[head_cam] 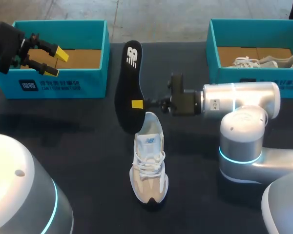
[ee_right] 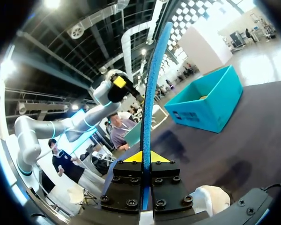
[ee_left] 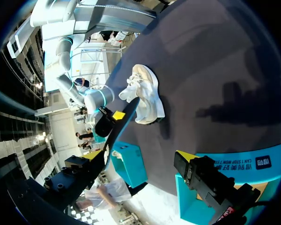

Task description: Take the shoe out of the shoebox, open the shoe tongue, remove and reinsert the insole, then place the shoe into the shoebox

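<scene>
**A:** Out and up in the air: black insole (head_cam: 128, 85), pinched edge-on by the right gripper (head_cam: 142, 103), clenched tight on it.

**B:** Hanging just over the heel end of the shoe (head_cam: 149, 163), probably lined up to slide back in.

**A:** And the look of it?

**B:** White and beige, white laces, dark toe tip. Upright on the dark table (head_cam: 88, 146), toe toward the robot.

**A:** And the left gripper (head_cam: 56, 62)?

**B:** Parked over the left shoebox (head_cam: 63, 85), fingers spread, grasping nothing. Out of the way, by the look of it.
</scene>
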Robot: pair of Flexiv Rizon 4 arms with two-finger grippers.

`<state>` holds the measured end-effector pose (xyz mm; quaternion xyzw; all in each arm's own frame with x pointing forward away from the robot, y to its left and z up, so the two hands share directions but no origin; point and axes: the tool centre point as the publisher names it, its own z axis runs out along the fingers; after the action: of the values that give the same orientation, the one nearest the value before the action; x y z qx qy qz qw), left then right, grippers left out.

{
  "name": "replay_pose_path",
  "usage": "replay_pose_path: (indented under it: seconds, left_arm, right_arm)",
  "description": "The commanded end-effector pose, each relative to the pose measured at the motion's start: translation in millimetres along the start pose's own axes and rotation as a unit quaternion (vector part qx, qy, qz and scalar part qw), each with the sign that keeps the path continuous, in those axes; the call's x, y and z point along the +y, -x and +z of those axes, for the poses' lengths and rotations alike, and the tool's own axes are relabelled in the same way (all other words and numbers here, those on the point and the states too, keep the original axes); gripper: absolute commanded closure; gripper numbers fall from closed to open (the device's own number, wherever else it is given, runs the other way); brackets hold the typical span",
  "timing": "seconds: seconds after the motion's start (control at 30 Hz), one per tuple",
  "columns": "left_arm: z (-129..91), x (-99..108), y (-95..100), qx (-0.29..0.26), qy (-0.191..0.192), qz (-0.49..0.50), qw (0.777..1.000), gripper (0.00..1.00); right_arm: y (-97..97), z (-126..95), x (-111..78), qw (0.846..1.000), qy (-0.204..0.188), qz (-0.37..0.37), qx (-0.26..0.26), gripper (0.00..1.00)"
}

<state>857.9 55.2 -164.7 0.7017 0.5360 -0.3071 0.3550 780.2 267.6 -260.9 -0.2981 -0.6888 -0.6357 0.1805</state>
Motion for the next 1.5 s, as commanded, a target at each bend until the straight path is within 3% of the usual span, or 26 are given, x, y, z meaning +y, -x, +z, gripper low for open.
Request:
replay_pose_path:
  seconds: [0.03, 1.5]
  left_arm:
    - [0, -1, 0.6, 0.002, 0.001, 0.0, 1.0, 0.0]
    - [0, -1, 0.6, 0.002, 0.001, 0.0, 1.0, 0.0]
  right_arm:
    - [0.4, 0, -5.9, 1.0, 0.001, 0.0, -0.002, 1.0]
    - [3.2, -9, -31.8, 1.0, 0.002, 0.001, -0.008, 1.0]
